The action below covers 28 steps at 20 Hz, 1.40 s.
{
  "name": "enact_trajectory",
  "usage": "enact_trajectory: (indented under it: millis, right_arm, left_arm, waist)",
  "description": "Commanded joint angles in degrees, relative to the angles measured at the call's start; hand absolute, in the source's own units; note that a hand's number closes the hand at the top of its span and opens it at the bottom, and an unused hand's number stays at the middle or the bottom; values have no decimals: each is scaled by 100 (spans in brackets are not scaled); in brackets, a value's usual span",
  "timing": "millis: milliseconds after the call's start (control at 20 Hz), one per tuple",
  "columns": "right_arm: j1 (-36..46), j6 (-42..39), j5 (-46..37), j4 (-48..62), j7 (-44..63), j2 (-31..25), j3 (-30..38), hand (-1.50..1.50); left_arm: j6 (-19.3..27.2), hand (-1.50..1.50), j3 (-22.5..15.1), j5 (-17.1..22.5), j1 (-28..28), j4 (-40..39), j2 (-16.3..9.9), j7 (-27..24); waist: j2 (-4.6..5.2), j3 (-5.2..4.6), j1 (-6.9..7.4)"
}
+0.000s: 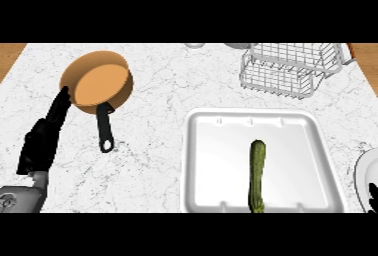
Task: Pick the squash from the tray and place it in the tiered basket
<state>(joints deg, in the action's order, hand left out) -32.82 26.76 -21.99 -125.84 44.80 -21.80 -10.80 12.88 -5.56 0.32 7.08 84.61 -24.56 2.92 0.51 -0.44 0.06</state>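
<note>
One squash [256, 175] lies lengthwise in white tray [203, 165]; wire tiered basket [291, 70] stands beyond; left hand [44, 140] open, fingers straight, holding nothing; right hand just visible at right edge.

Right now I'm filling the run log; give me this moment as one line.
squash: lying in tray | basket: beyond tray | left hand: open, beside pan | right hand: at right edge

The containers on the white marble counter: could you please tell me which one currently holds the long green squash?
The white rectangular tray holds the long green squash, which lies lengthwise on its floor. The orange frying pan and the white wire tiered basket hold nothing visible.
</note>
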Motion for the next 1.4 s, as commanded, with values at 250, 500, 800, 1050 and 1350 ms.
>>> enact_trajectory:
  millis: [250, 500, 800, 1050, 1350]
  right_arm:
    - [1668, -1413, -638, -875, 3658, -361, -68, -150]
    - [2184, -1750, -324, -292, 4026, -45, -159, -150]
    - [2627, -1933, -464, 588, 4040, 401, -299, -150]
    - [2764, -2129, -701, 907, 4042, 780, -458, -150]
    - [3023, -2504, -1384, 1103, 4042, 1349, -632, -150]
  left_arm:
    - [-87, 0, -11, -85, 376, -95, 45, 270]
    - [62, 0, -151, -225, 200, -108, 287, 169]
    - [-234, 0, 171, -33, 540, -208, -27, 299]
    - [16, 0, -29, -271, 395, -97, 258, 289]
    - [-112, 0, 83, -223, 154, -255, 243, -47]
  waist:
    - [4, 18, 149]
    - [-17, 27, 145]
    - [-2, 17, 165]
    - [-27, 25, 99]
    - [-35, 19, 63]
